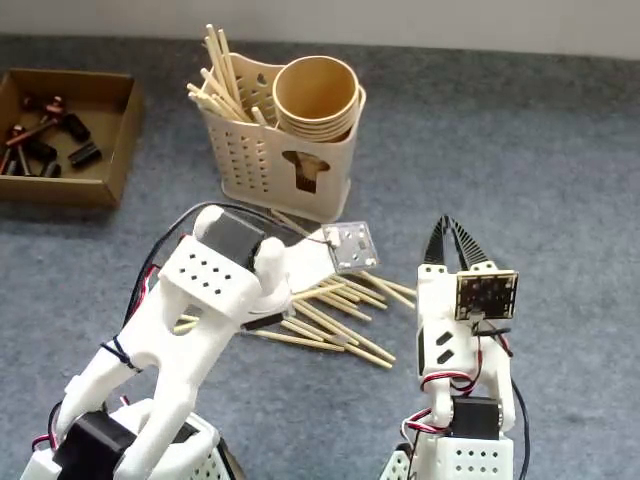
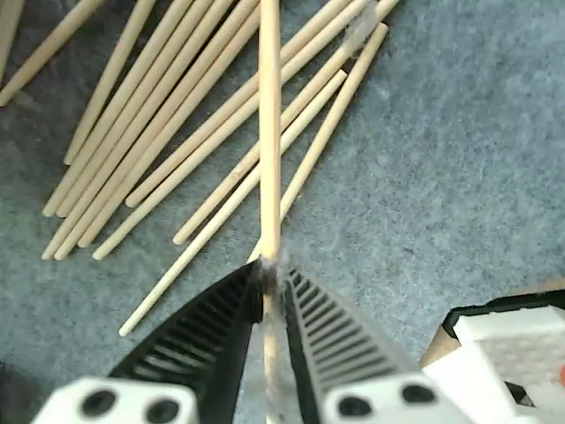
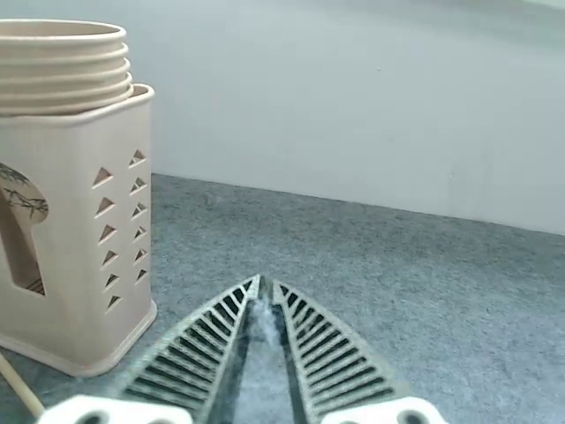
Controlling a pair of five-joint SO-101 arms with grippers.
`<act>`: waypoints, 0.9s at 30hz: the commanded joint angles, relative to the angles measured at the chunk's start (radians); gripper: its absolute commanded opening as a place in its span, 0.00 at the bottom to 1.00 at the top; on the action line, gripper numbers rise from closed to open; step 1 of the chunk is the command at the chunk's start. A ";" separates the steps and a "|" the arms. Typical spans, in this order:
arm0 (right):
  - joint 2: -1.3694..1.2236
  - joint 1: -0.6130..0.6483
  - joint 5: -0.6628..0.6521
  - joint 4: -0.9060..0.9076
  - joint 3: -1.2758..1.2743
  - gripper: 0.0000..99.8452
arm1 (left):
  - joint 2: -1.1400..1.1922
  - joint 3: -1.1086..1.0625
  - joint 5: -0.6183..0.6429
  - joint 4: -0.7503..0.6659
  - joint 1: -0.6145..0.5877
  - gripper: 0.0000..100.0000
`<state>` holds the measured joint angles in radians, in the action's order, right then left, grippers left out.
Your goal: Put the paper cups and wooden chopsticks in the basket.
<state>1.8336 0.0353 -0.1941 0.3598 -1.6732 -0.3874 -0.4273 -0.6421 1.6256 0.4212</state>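
- Clenched in the left gripper (image 2: 269,276): one wooden chopstick (image 2: 269,124), pinched near its middle between the ribbed black fingers (image 2: 207,340) and running straight out ahead of the tips.
- Under that held stick and crossed by it: the loose chopsticks (image 2: 159,141), flat on the grey mat (image 2: 459,159), mostly side by side in a slanted bundle, a few splayed off at one edge. Cannot tell whether touching the held one or just below it.
- From above, that loose pile between the two arms, in front of the basket (image 1: 275,170) and near it, partly covered by the left arm (image 1: 205,300).
- Pressed shut on nothing: the right gripper (image 3: 263,287), tips together, high over the mat, pointed past one corner of the basket, just beside the far end of the pile.
- Nested upright in one side of the basket: the paper cups (image 1: 316,95), rims above the basket's top edge.
- Standing tilted in the other side, beside the cups: a bundle of basket chopsticks (image 1: 222,72), ends fanned out above the rim.
- Off to the side, apart from the basket: a cardboard box (image 1: 60,190) with small dark parts inside.
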 commanded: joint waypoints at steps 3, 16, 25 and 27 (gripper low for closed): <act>0.004 -0.005 -0.011 -0.033 -0.108 0.01 | -0.008 0.127 0.092 0.008 0.010 0.00; 0.004 0.012 -0.011 -0.033 -0.110 0.01 | -0.323 0.269 0.265 -0.112 -0.104 0.00; 0.004 0.016 -0.011 -0.015 -0.110 0.01 | -0.331 0.277 0.428 -0.370 -0.246 0.00; 0.004 0.016 -0.011 -0.015 -0.110 0.01 | -0.332 0.278 0.477 -0.460 -0.271 0.00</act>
<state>1.8336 0.0368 -0.1941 0.3598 -1.6732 -0.6882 -0.1956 -0.2263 1.2866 0.1910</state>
